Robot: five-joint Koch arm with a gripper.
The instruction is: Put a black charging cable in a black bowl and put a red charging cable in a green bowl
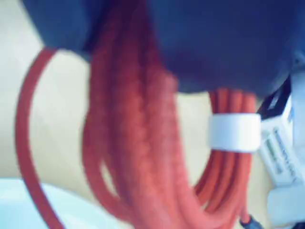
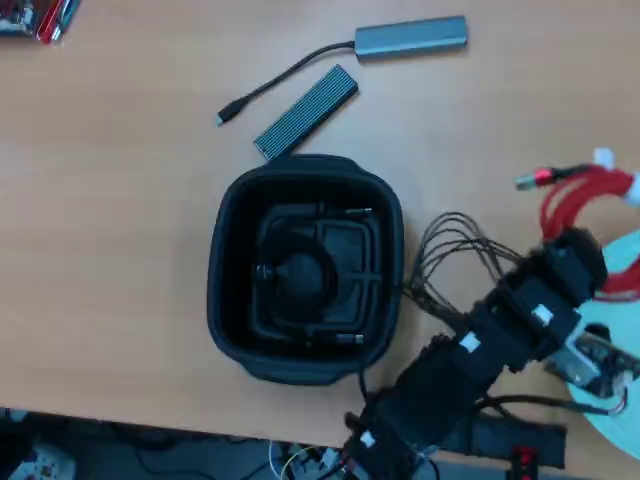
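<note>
Gripper (image 2: 590,235) at right edge of overhead view, clamped on red charging cable (image 1: 133,143); coil dangles beyond green bowl (image 2: 625,262) rim. Risk: release here drops loops on table. Black charging cable (image 2: 300,272) lies inside black bowl (image 2: 225,260), frame centre.

Middle of the table, nearer the front edge in the overhead view: the large matte-black rounded-square bowl (image 2: 225,300), with the thin black coiled charging cable (image 2: 300,272) inside on its floor. Behind it lies a dark ribbed slab (image 2: 305,112), and behind that, by the back edge, a grey rectangular hub (image 2: 410,37), its lead trailing left. At the right edge, the gripper (image 1: 138,52) clamps the bright red coiled charging cable (image 2: 585,195), hanging at the far rim of the pale mint round dish (image 2: 625,255) in the front right corner.
</note>
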